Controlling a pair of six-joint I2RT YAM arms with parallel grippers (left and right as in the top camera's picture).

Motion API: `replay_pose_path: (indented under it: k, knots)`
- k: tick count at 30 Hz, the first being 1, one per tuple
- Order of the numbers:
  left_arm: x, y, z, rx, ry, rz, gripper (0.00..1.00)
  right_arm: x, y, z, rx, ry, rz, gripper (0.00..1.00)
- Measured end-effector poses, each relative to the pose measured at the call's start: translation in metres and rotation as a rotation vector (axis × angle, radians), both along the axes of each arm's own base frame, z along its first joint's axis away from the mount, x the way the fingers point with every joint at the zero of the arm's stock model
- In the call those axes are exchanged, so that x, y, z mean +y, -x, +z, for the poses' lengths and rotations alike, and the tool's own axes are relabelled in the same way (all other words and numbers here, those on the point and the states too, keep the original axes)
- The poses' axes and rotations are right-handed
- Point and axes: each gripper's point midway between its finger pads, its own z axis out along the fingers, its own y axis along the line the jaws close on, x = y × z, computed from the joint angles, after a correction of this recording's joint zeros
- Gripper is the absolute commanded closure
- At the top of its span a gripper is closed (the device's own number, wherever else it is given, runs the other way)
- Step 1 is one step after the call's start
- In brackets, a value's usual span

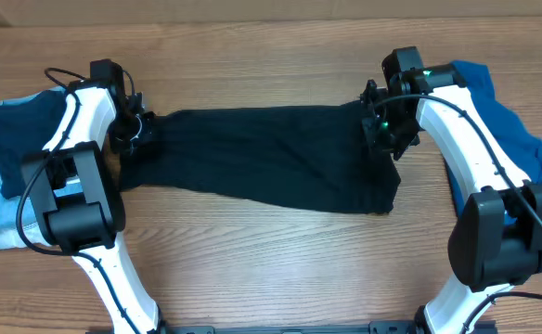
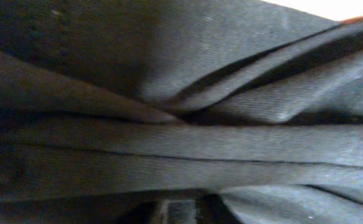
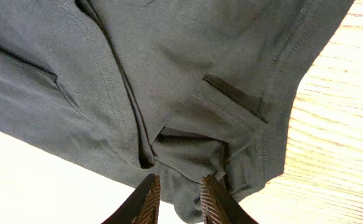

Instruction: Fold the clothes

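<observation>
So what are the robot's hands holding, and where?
The black shirt: left end effector grips one end, right end effector holds nothing.

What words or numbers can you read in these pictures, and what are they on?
None: no word, number or logo can be read in any view. The black garment is plain, the small dark tab sewn on it bears no writing, and the teal-blue garment and the wooden table show no labels.
</observation>
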Motion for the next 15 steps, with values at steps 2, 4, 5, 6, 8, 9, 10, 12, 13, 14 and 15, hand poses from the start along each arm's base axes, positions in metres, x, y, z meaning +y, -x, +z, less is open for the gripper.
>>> replay_pose_path:
  k: [2,4,5,6,8,9,10,12,13,14,15]
  knots:
    - [0.000,0.001,0.000,0.002,0.001,0.000,0.74,-0.001,-0.004,0.000,-0.008,-0.003,-0.051,0.53]
    - [0.000,0.002,0.000,0.008,0.002,0.000,0.73,-0.005,-0.006,0.000,-0.003,-0.003,-0.093,0.47]
    - [0.000,0.002,0.000,0.009,0.001,0.000,0.69,-0.008,-0.006,0.000,0.001,-0.002,-0.113,0.41]
    - [0.000,0.002,0.000,0.010,0.002,0.000,0.69,-0.009,-0.006,-0.002,0.007,-0.002,-0.128,0.40]
    - [-0.001,0.003,0.000,0.012,0.002,0.000,0.68,-0.010,-0.008,-0.011,0.025,0.002,-0.138,0.37]
    - [-0.001,0.003,0.000,0.012,0.002,0.000,0.66,-0.010,-0.009,-0.016,0.034,0.004,-0.141,0.37]
    - [-0.001,0.003,0.000,0.012,0.003,0.000,0.66,-0.009,-0.011,-0.022,0.040,0.004,-0.145,0.36]
    - [-0.001,0.003,0.000,0.013,0.003,0.000,0.63,-0.008,-0.015,-0.029,0.043,-0.003,-0.149,0.36]
    - [-0.001,0.003,0.000,0.014,0.005,0.000,0.62,-0.006,-0.016,-0.031,0.043,-0.013,-0.148,0.37]
    - [-0.002,0.003,0.000,0.013,0.009,0.000,0.61,-0.004,-0.016,-0.032,0.046,-0.020,-0.147,0.41]
    - [-0.003,0.003,0.000,0.012,0.015,0.000,0.61,-0.004,-0.016,-0.032,0.047,-0.024,-0.148,0.45]
